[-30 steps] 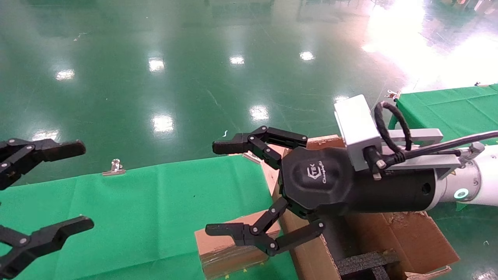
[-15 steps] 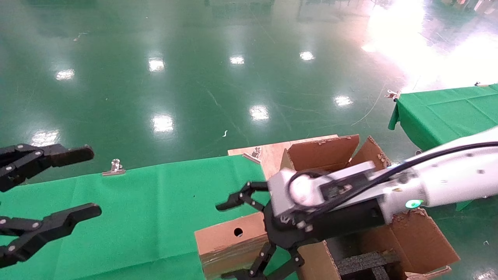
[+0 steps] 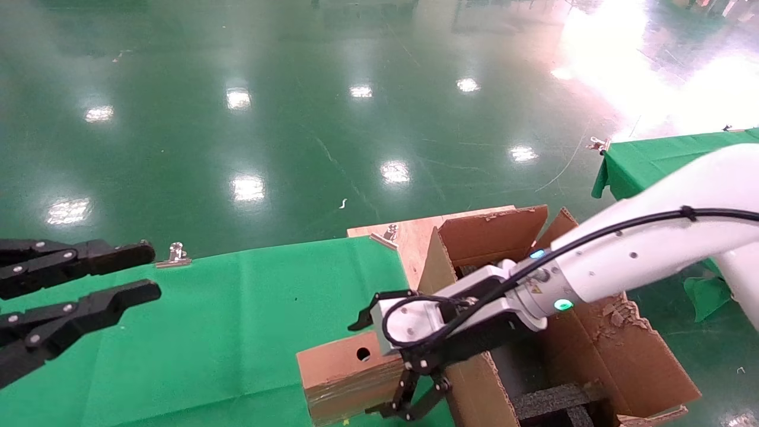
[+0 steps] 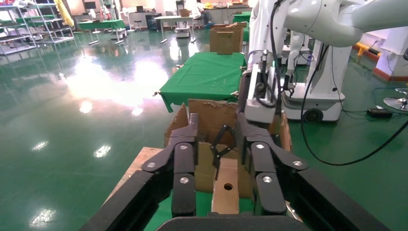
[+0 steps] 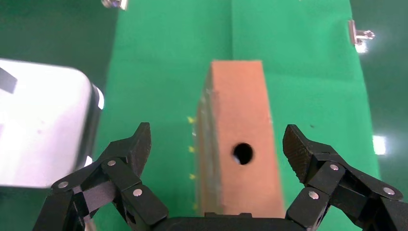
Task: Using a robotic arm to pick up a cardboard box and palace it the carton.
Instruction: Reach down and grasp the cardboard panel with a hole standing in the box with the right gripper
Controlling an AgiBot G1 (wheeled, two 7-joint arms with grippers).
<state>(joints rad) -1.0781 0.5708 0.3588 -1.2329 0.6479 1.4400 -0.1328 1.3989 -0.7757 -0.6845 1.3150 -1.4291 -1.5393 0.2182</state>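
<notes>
A table draped in green cloth (image 3: 225, 308) carries the cardboard box (image 3: 341, 376) at its near right corner, beside the carton (image 3: 628, 362).

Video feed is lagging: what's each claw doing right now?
Left claw: closing, empty, parked over the green cloth.
Right claw: open, straddling the cardboard box, not gripping it.

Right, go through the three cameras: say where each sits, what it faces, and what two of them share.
Head view: high on the body, looking forward and down at the green table; both arms show.
Left wrist view: behind the left gripper, facing the carton and the right arm.
Right wrist view: above the open right gripper, looking down on the cardboard box between its fingers.
All three share the cardboard box's round hole.
</notes>
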